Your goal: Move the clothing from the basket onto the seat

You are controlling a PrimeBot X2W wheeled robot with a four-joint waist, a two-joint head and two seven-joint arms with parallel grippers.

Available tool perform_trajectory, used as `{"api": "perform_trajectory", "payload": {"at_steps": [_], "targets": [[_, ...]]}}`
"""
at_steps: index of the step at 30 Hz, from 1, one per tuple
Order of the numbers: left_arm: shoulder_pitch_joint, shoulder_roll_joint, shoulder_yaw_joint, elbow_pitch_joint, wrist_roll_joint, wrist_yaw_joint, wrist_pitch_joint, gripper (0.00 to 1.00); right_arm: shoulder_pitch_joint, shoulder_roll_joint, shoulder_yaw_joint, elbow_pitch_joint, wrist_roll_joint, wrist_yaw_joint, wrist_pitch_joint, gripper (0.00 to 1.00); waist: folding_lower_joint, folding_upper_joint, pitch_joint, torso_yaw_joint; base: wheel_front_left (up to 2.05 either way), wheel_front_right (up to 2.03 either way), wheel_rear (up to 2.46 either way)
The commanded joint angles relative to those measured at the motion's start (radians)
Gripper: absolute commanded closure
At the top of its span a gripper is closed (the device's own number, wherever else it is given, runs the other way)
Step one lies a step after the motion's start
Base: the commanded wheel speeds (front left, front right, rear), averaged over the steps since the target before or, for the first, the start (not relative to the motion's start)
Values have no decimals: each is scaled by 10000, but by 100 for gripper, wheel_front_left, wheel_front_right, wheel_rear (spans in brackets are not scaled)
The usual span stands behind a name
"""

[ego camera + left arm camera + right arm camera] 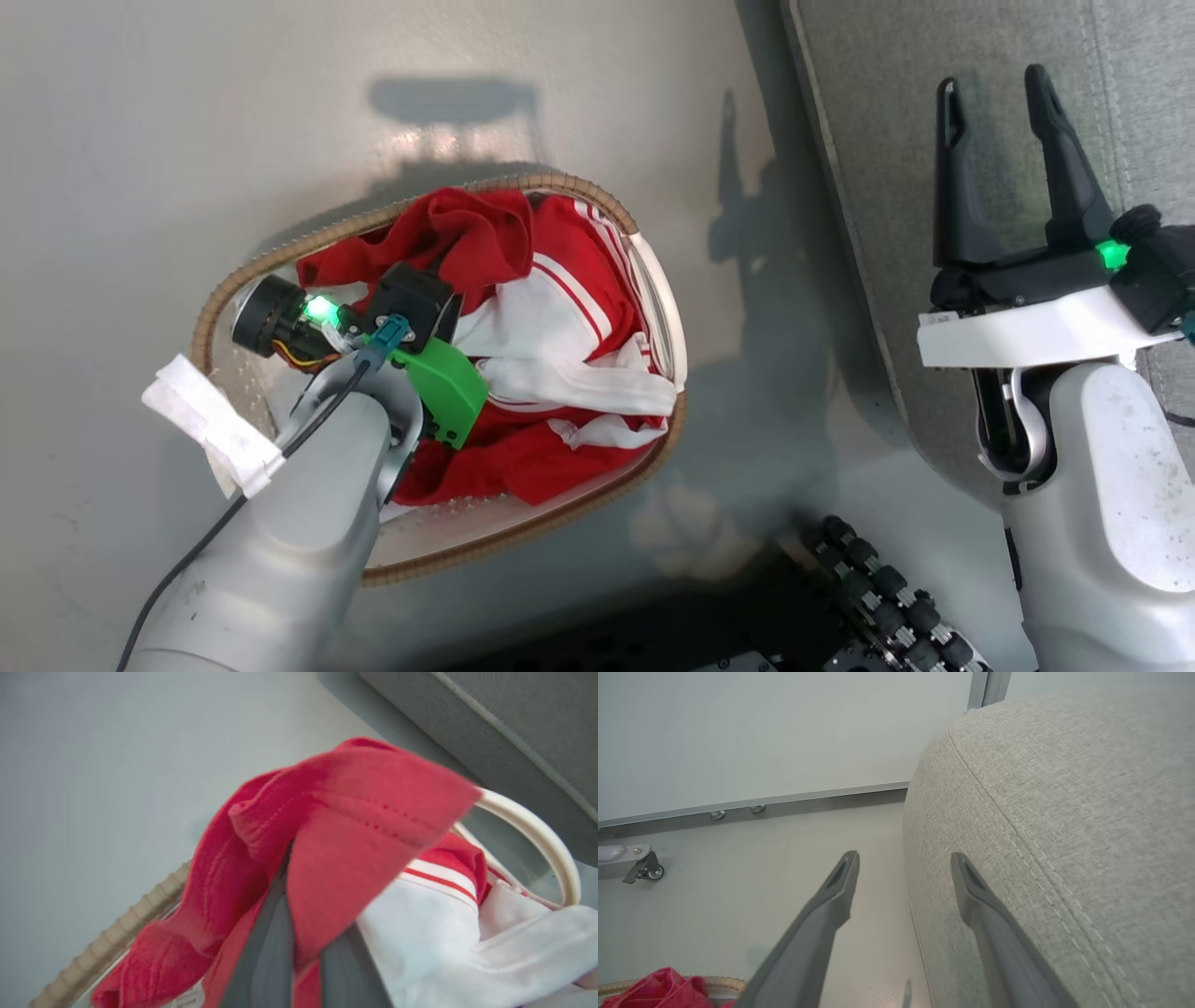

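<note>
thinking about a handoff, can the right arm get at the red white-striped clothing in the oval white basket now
Probably not cleanly: the left gripper is down in the brown-rimmed white basket, shut on the red clothing, its forearm covering one end. The right gripper is open over the grey fabric seat.

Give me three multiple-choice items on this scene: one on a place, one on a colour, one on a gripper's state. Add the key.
1. Where is the right gripper?
A. in the basket
B. over the seat
C. flat on the floor

2. The clothing is
A. blue and yellow
B. red and white
C. all black

3. The left gripper is
A. open over the floor
B. open on the seat
C. shut on clothing

Key:
1 B, in the head view it stands open over the grey seat.
2 B, red fabric with white stripes lies in the basket.
3 C, in the left wrist view its jaws pinch red fabric.
</note>
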Motion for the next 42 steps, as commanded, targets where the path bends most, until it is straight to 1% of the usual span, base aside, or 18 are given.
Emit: {"api": "perform_trajectory", "payload": {"at_steps": [1, 8, 15, 22, 25, 28, 34, 42], "targets": [[232, 77, 67, -179, 57, -58, -7, 100, 146, -27, -16, 66, -89, -3, -6, 0, -1, 0, -468, 207, 0, 0, 0], [1066, -66, 229, -1104, 85, -148, -7, 100, 571, -29, -45, 272, -514, -5, -7, 0, -1, 0, -1744, 615, 0, 0, 0], [1948, -164, 189, -2173, 109, -227, -8, 100, 1354, -30, -199, 539, -1054, -5, -7, 0, -1, 0, -3563, 1100, 0, 0, 0], [2648, 20, 105, -3247, 0, -246, -8, 100, 2296, -32, -209, 884, -1409, -5, -7, 0, -1, 0, -5531, 1445, 0, 0, 0], [2792, 106, -63, -3527, -330, -248, -8, 100, 2658, -32, -144, 1002, -1464, -5, -7, 0, -1, 0, -6216, 1541, 0, 0, 0], [2566, 365, -411, -3753, -588, -243, -8, 100, 2992, -32, -72, 1111, -1511, -5, -7, 0, -1, 0, -6917, 1634, 0, 0, 0], [1799, 770, -822, -4033, -996, -244, -8, 100, 3480, -30, 157, 1230, -1589, -5, -7, 0, -1, 0, -7880, 1721, 0, 0, 0], [270, 1083, -1128, -3954, -1455, -245, 15, 100, 3765, -30, 745, 1319, -1713, -5, -7, 0, -1, 0, -8662, 1646, 0, 0, 0]]}}
